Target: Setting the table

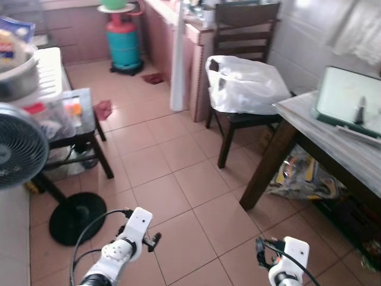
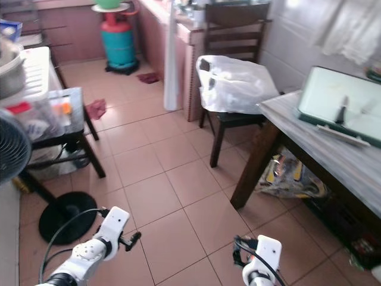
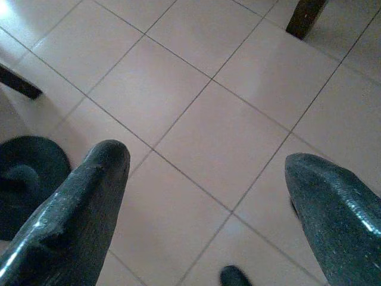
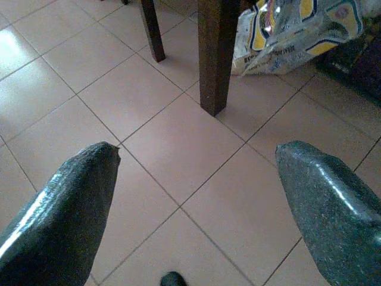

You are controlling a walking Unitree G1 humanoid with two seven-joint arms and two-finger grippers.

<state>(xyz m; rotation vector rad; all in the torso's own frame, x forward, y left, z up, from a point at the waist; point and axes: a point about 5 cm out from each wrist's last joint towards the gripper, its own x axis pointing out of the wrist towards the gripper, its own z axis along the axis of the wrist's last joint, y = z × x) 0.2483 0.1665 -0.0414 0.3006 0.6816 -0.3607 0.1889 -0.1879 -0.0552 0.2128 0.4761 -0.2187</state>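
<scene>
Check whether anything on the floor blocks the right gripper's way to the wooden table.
Nothing visible does. Bare tile lies between the open right gripper and the nearest leg of the wooden table. The printed bag lies under the table behind that leg, and the chair with the white plastic bag stands beyond the corner, off the line.

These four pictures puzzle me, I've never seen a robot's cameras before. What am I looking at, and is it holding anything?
The top two pictures come from the head of a walking humanoid robot, looking down into a tiled kitchen. Its white arms show at the bottom. The other two come from cameras on its wrists, each looking along two black fingers at the floor. The left gripper and right gripper are both open and hold nothing. On the wooden table at the right lies a green-rimmed tray. A white plastic bag sits on the chair, and a standing fan is at the left.
</scene>
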